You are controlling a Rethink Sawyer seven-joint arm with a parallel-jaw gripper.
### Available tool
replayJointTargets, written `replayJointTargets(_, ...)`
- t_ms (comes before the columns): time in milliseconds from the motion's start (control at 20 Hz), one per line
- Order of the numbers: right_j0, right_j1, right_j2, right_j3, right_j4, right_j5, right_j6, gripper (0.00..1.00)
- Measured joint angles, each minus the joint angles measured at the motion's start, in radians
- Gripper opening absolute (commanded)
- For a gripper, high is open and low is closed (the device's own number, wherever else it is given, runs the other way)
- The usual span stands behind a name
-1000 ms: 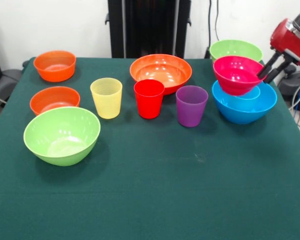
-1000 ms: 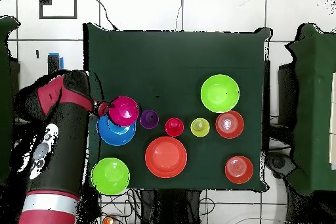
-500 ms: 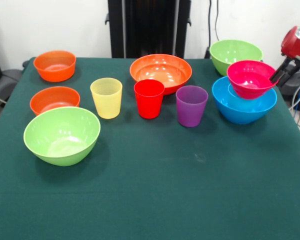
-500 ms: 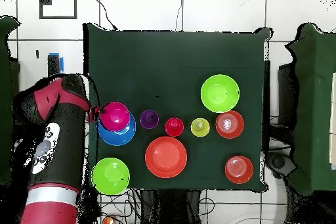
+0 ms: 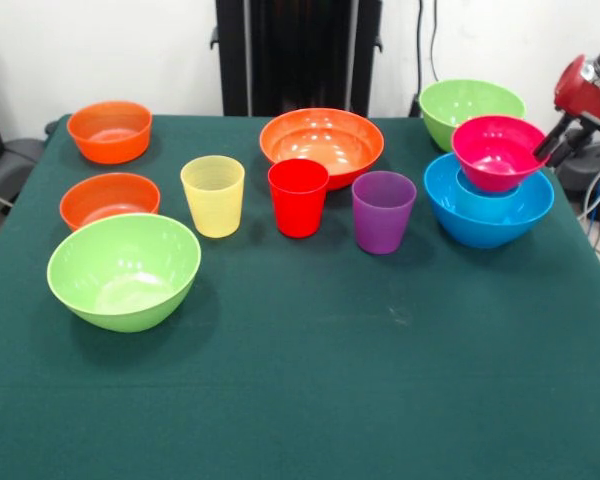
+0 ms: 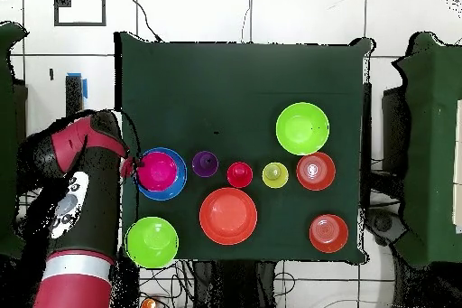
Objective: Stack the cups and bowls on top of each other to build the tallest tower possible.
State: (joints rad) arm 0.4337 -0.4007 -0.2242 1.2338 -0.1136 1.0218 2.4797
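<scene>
My gripper (image 5: 550, 147) (image 6: 133, 167) is shut on the right rim of the small magenta bowl (image 5: 495, 150) (image 6: 159, 170). The bowl is held tilted over a light blue cup (image 5: 480, 187) that stands inside the large blue bowl (image 5: 480, 225) (image 6: 177, 187). The yellow cup (image 5: 213, 195), red cup (image 5: 298, 197) and purple cup (image 5: 383, 210) stand upright in a row at mid-table. Behind them is the wide orange bowl (image 5: 320, 135). One lime green bowl (image 5: 465, 105) is behind the blue one, another (image 5: 125, 270) at front left. Two small orange bowls (image 5: 110, 130) (image 5: 108, 198) stand at the left.
The green table cloth (image 5: 330, 380) stretches bare across the near half in the front view. The red arm (image 6: 77, 196) reaches in from beside the table's edge by the blue bowl. A black column (image 5: 298, 55) stands behind the table.
The magenta bowl has moved from a tilted, raised pose over the blue bowl's near side to a lower, still tilted hold over the light blue cup. The gripper followed it.
</scene>
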Motion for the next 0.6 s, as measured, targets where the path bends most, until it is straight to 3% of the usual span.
replayJointTargets(600, -0.024, -0.067, 0.013, 0.083, 0.000, 0.000, 0.000, 0.00)
